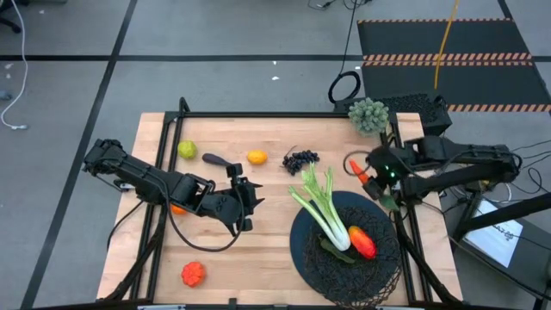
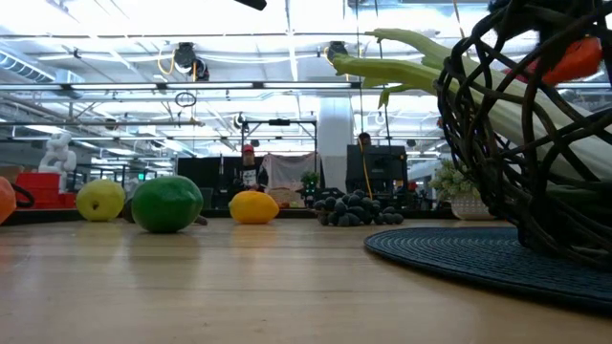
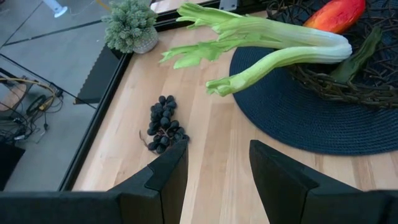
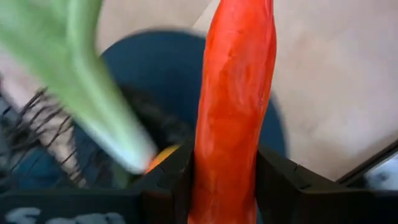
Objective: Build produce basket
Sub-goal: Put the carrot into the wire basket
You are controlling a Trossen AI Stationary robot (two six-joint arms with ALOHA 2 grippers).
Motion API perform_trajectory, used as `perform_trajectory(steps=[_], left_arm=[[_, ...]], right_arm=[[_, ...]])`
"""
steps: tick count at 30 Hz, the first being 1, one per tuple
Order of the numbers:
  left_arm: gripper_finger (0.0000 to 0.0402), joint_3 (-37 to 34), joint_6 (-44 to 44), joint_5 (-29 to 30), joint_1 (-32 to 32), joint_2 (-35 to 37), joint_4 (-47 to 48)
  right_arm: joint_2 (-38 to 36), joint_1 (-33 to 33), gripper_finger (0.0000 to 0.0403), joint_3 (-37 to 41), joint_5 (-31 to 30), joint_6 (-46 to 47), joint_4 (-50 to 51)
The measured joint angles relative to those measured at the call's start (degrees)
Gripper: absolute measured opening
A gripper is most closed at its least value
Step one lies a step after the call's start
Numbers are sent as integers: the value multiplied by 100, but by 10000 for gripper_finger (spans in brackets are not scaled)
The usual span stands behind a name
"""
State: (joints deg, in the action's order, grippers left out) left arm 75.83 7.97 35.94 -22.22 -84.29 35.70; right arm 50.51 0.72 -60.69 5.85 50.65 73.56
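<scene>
The black wire basket (image 1: 323, 267) stands on a dark round mat (image 3: 323, 127) at the near right. In it lies a red-orange mango (image 1: 362, 242). A celery stalk (image 1: 323, 207) rests with its white end in the basket and its leaves over the far rim. My right gripper (image 1: 368, 182) is shut on a carrot (image 1: 354, 166) above the table, just beyond the basket's far rim. My left gripper (image 3: 217, 168) hangs open and empty over the table's middle, facing the dark grapes (image 3: 163, 123). A lemon (image 1: 256, 157), a lime (image 1: 187, 150) and a dark long piece (image 1: 222, 161) lie at the far side. My right gripper pinches the carrot's two sides (image 4: 205, 180) between its two fingers (image 4: 177, 183). The fingers slant downward, and the carrot (image 4: 235, 93) lies crosswise to the way they point. The carrot is lifted clear of the table.
A grey-green bumpy clump (image 1: 368, 114) sits at the far right corner. A red-orange fruit (image 1: 193, 274) lies near the front left, and an orange piece (image 1: 176, 208) shows under my left arm. Bare wood lies between the grapes and the left gripper.
</scene>
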Motion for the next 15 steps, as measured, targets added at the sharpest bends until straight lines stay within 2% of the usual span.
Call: perform_trajectory(steps=[8, 15], left_arm=[[173, 0, 25, 0, 0, 0, 2], [173, 0, 67, 0, 0, 0, 2]], right_arm=[[8, 1597, 128, 0, 50, 1552, -149], [183, 3093, 128, 0, -371, 2679, -1186]])
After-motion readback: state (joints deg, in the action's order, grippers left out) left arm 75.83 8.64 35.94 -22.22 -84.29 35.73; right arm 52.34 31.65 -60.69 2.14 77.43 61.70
